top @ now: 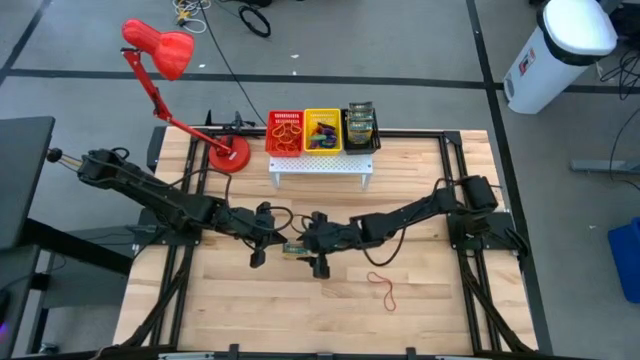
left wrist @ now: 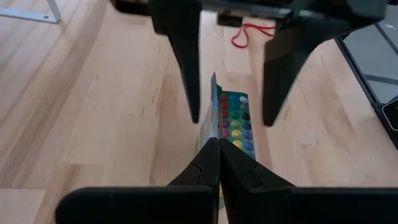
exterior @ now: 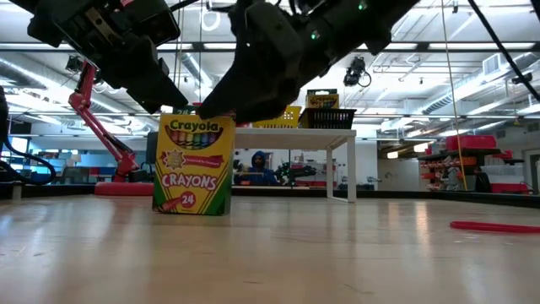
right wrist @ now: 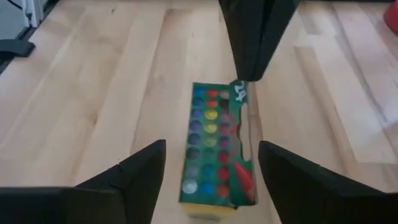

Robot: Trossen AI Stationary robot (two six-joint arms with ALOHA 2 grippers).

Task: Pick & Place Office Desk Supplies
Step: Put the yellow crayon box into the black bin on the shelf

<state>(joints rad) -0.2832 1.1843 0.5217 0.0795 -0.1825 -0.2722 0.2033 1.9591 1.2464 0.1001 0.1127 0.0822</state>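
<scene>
Standing upright on the table, crayon box sits right under both grippers: left gripper clenched tight at its top flap, right gripper spread wide, straddling it, not gripping.

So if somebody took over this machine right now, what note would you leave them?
Left hand: shut on the top flap of the crayon box.
Right hand: open, straddling the same box from the opposite side, not gripping.
The box stands upright mid-table with its lid flap open.
Done: the red bin and yellow bin on the white rack already hold supplies.
Left: this box, plus a red rubber band lying loose on the table.
</scene>
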